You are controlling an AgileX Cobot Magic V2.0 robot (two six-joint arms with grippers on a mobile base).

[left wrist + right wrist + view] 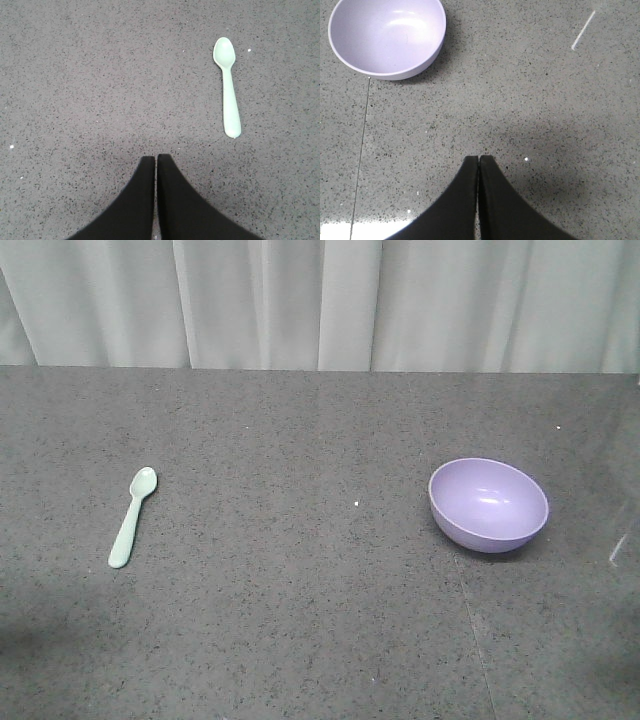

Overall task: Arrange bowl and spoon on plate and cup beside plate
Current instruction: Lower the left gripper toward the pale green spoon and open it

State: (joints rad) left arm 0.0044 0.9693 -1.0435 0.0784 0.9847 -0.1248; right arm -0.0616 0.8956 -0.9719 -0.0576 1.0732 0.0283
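Observation:
A mint-green spoon (133, 517) lies flat at the left of the grey speckled tabletop, head pointing away. In the left wrist view the spoon (228, 93) lies ahead and to the right of my left gripper (155, 157), which is shut on nothing. A lavender bowl (488, 505) stands upright and empty at the right. In the right wrist view the bowl (387, 36) sits ahead and to the left of my right gripper (478, 158), also shut and empty. Neither gripper shows in the front view. The plate and the cup are out of view.
A pale curtain (320, 302) hangs behind the table's far edge. A thin seam (361, 145) runs across the tabletop left of the right gripper, and a bright streak (583, 30) lies at the upper right.

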